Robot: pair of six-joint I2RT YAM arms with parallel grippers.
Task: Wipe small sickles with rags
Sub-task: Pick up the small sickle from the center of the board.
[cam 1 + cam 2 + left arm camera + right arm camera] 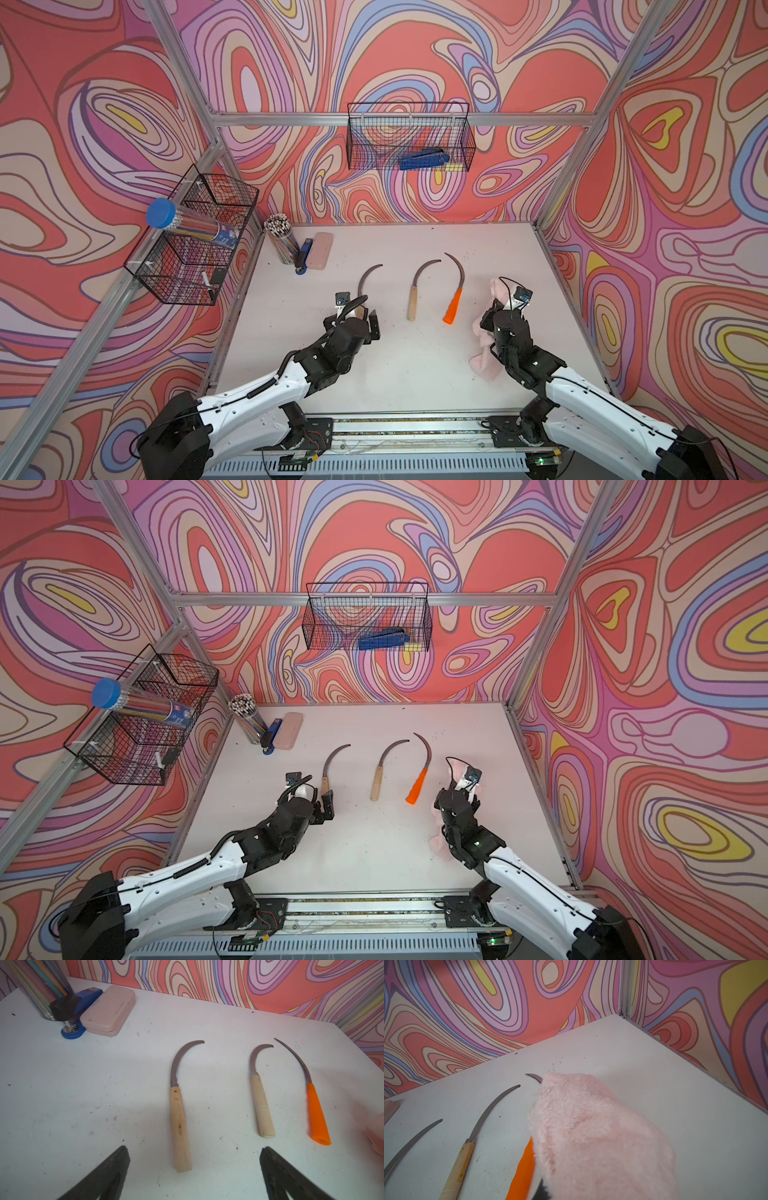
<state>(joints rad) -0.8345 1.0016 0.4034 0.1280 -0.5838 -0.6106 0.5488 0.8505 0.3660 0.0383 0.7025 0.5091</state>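
Three small sickles lie side by side on the white table (415,374), blades pointing to the back. The left one (179,1122) and the middle one (412,297) have pale wooden handles. The right one (453,305) has an orange handle. My left gripper (193,1153) is open and empty. It hovers at the butt of the left sickle's handle, which lies just ahead of its fingertips (122,1157). My right gripper (495,309) is shut on the pink rag (591,1136), right of the orange handle (525,1167). The rag hides its fingers and droops to the table (484,361).
At the back left corner stand a cup of pencils (282,243), a blue stapler (304,255) and a rigid pink case (322,249). Wire baskets hang on the left wall (195,232) and back wall (409,137). Dark crumbs speckle the table.
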